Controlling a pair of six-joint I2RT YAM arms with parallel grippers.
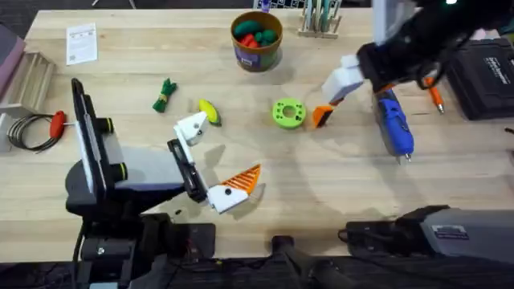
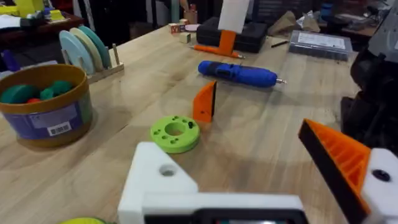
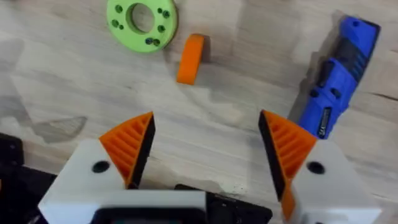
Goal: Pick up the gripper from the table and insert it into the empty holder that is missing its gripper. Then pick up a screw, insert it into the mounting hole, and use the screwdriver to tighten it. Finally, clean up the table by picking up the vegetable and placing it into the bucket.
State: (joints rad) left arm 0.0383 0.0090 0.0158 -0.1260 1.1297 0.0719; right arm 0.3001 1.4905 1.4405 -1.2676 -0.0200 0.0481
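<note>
Step 1 in hand: the right gripper (image 3: pixel 205 149), its 2 orange pads spread wide and empty, hangs above the orange piece (image 3: pixel 190 58), which stands on the desk (image 1: pixel 337 185) between the green disc (image 1: pixel 288 112) and the screwdriver (image 1: pixel 395 124). The left gripper (image 1: pixel 217 164), its holder (image 2: pixel 163 177) lacking 1 finger, grips nothing. Next, judging from this, the right arm must descend and pinch the orange piece.

Three cameras covering one table (image 1: pixel 337 185)

Overhead is looking down and forward; both close wrist views are sharing the green disc (image 2: pixel 175 132) and screwdriver (image 3: pixel 336 78).
</note>
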